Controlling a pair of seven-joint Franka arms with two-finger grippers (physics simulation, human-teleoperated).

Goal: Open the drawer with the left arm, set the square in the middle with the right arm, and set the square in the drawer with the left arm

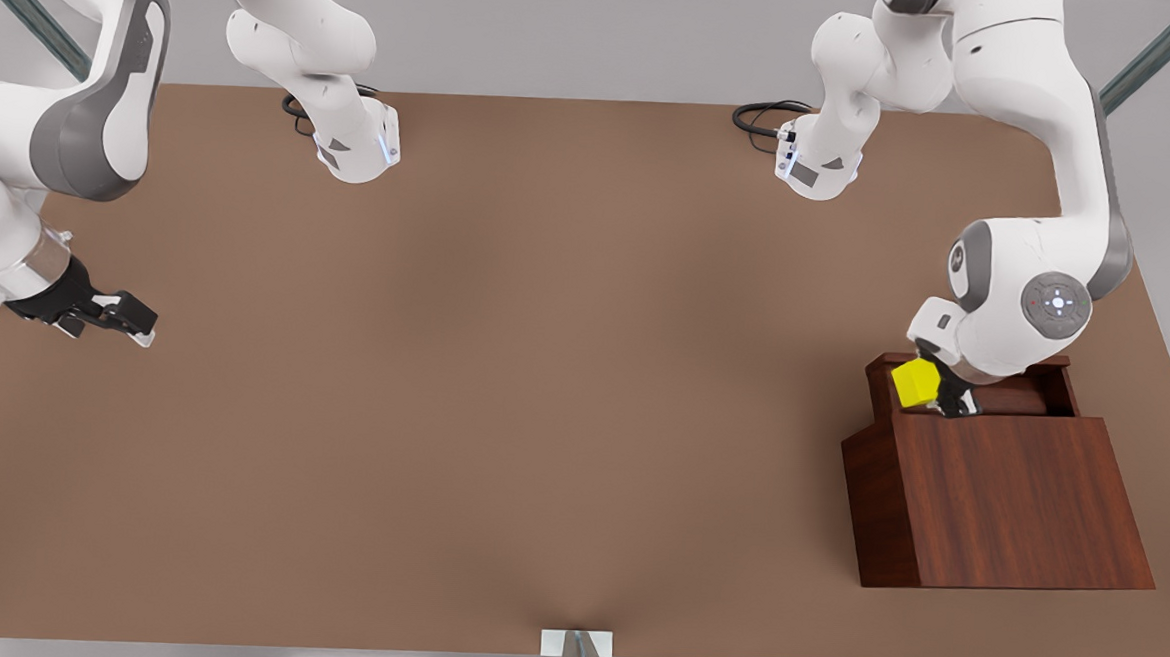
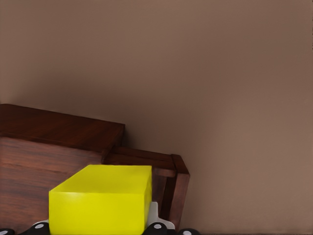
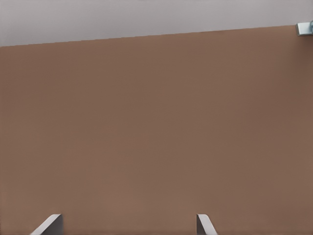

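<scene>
The cube (image 1: pixel 915 383) is bright yellow with plain faces, its sides a shade darker than its top in the left wrist view (image 2: pixel 100 200). At the lower right of the front view the cabinet (image 1: pixel 1012 496) is dark reddish-brown with fine wood grain, and the drawer (image 1: pixel 1052 388) shares that colour. The tabletop (image 1: pixel 503 364) is plain matte brown. Both arms are white with grey joint covers; the left gripper (image 1: pixel 952 398) and the right gripper (image 1: pixel 129 330) at the frame's left are black. The right gripper's fingertips (image 3: pixel 49 224) look pale grey. Black cables (image 1: pixel 761 117) lie near the arm bases, and the background is light grey.
</scene>
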